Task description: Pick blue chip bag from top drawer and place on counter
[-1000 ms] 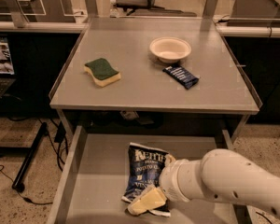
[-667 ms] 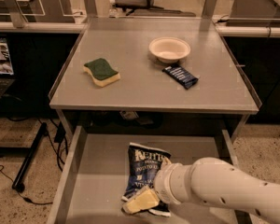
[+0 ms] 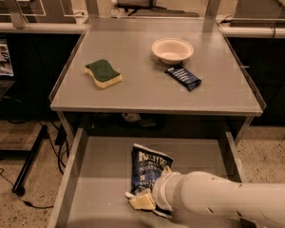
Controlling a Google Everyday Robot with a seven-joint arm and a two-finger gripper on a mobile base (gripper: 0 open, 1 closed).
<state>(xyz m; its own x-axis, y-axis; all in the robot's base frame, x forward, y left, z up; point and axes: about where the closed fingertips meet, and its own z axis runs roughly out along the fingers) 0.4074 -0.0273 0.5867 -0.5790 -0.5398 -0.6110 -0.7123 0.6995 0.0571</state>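
Note:
The blue chip bag lies flat in the open top drawer, near its middle, white lettering up. My gripper is at the bag's near end, low in the drawer, on the end of my white arm, which reaches in from the lower right and hides the bag's near right corner. The counter is the grey tabletop above the drawer.
On the counter are a green and yellow sponge at the left, a cream bowl at the back right and a small dark blue snack bar wrapper in front of the bowl. A laptop stands at the far left.
My gripper and arm have shifted slightly left along the bag's near end. The bag has moved slightly.

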